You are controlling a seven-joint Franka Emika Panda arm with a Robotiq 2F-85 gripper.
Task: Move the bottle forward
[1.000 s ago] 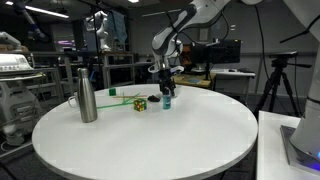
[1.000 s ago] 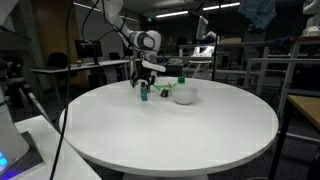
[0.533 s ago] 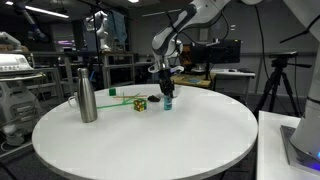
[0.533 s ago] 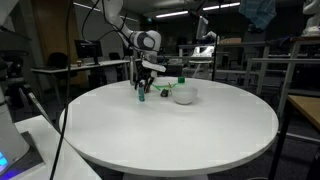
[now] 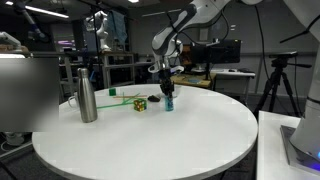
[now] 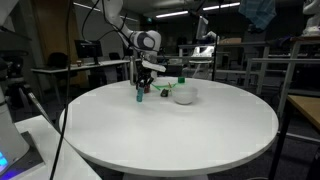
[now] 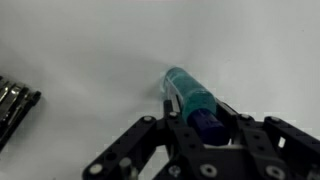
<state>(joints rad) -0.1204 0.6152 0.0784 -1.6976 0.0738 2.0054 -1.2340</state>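
A small teal-blue translucent bottle point(image 5: 167, 101) point(image 6: 141, 95) stands upright on the far part of the round white table point(image 5: 150, 140) in both exterior views. My gripper point(image 5: 167, 92) point(image 6: 143, 88) reaches down over it from above. In the wrist view the bottle point(image 7: 186, 93) runs out from between the black fingers point(image 7: 171, 106). Its dark blue cap end sits between them. The gripper point(image 7: 198, 108) is shut on the bottle's upper part, one finger pressed against each side.
A tall steel flask point(image 5: 87, 92) stands to one side, with a small multicoloured cube point(image 5: 140, 103) between it and the bottle. A white bowl point(image 6: 184, 96) sits close beside the bottle. A dark object point(image 7: 14, 101) lies at the wrist view's left edge.
The jaws have closed from wide open onto the bottle. The arm and the bottle stay in about the same place.
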